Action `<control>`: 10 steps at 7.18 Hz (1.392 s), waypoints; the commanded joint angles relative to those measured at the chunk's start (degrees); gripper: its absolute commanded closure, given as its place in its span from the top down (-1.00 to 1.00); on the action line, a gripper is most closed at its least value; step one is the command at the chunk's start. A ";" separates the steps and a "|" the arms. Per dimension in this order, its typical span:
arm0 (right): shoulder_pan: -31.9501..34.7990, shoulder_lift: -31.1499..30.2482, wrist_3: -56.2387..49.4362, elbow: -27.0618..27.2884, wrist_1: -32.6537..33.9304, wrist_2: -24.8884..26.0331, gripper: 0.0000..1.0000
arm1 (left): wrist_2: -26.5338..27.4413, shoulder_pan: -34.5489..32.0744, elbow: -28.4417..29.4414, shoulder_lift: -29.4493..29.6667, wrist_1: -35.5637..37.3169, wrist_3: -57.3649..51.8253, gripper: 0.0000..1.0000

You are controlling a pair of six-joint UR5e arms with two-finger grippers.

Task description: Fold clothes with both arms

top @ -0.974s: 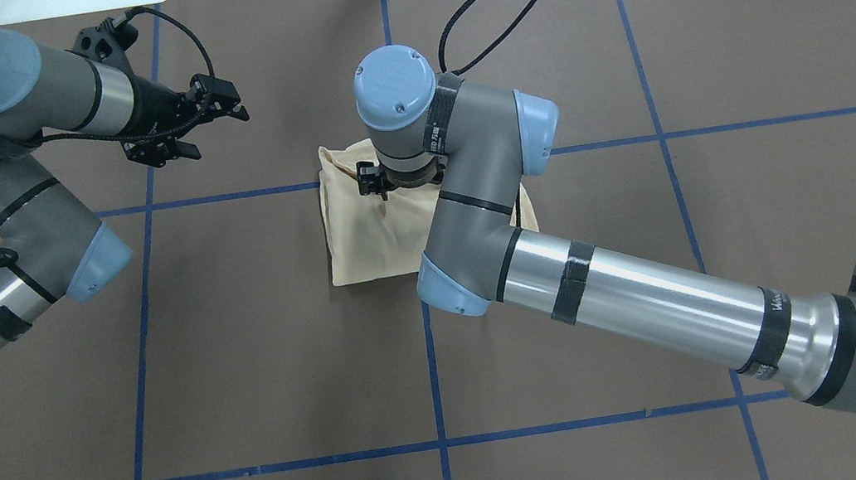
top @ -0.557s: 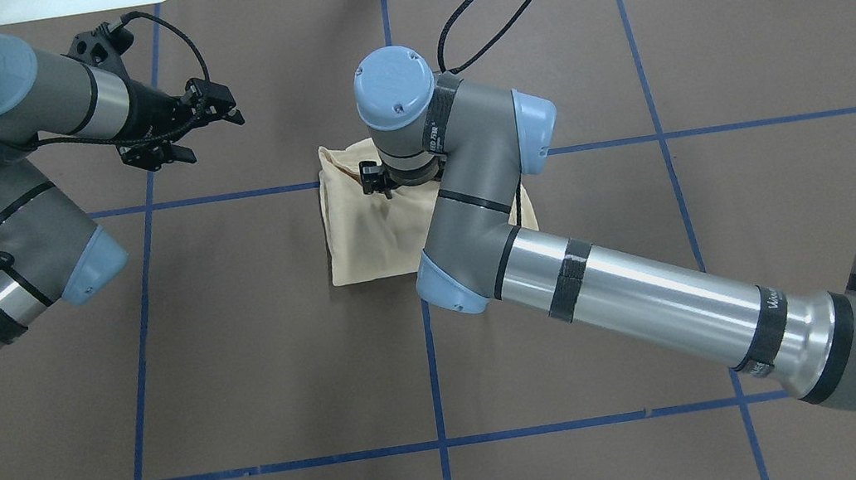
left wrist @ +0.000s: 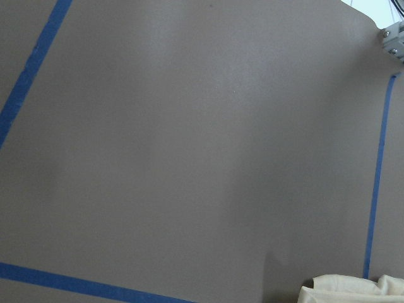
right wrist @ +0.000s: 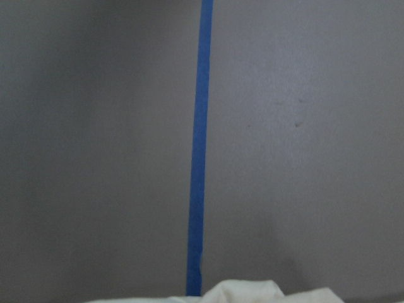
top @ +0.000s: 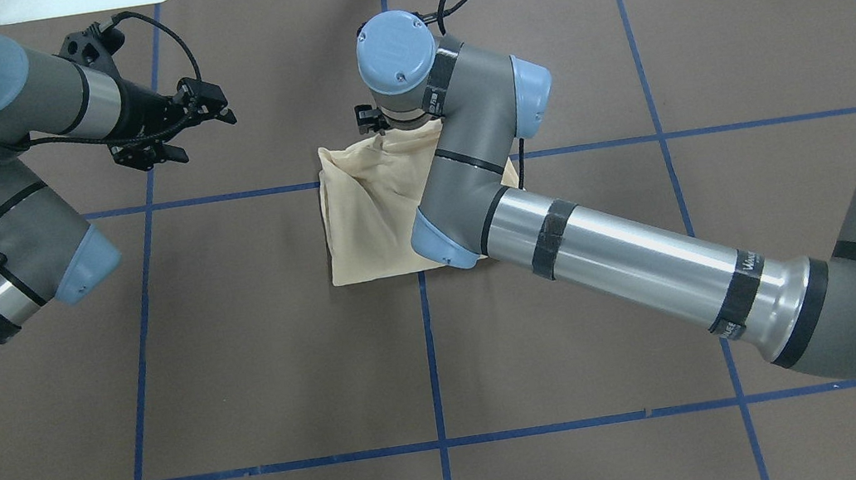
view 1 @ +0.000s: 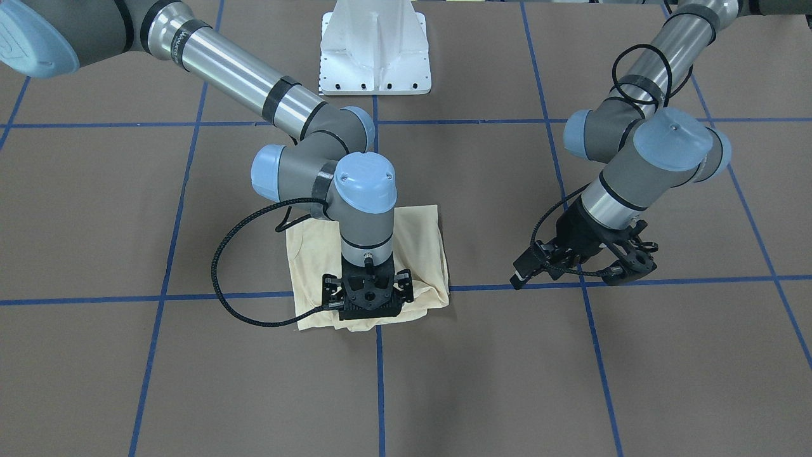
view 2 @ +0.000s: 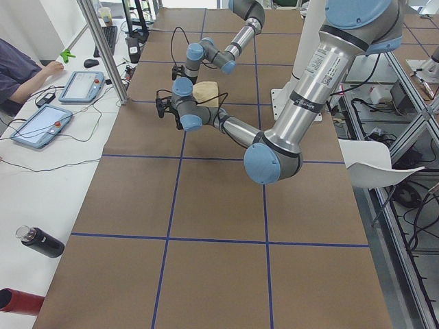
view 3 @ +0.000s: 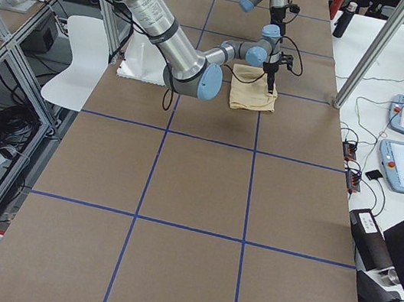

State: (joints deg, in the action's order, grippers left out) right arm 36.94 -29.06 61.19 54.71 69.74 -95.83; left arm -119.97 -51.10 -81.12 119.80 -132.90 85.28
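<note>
Shirt (top: 367, 223) lies folded small at mid-table. The right gripper (view 1: 369, 308) stands upright on its far edge, probably to tug it square; its jaws are hidden, so I cannot tell their grip. The left gripper (view 1: 583, 263) hangs aside, empty, opening unclear. Blue tape lines (top: 137, 373) cross the brown table (top: 245, 366).

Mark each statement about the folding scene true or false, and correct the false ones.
1. The shirt lies folded into a compact block on the table. True.
2. The left tool grips a corner of the shirt. False: it hangs over bare table, well apart from the shirt.
3. The right tool is at the shirt's edge farthest from the robot's base. True.
4. A motorcycle print shows on the shirt's upper face. False: only plain cream fabric shows.
</note>
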 commanded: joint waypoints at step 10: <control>-2.22 -0.41 -3.27 3.61 7.35 -4.38 1.00 | -0.88 -1.45 -0.18 -1.67 -0.08 -0.03 0.97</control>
State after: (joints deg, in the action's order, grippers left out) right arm 34.75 -32.26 58.22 62.78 77.86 -101.50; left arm -120.88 -52.62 -81.38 118.13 -132.98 85.21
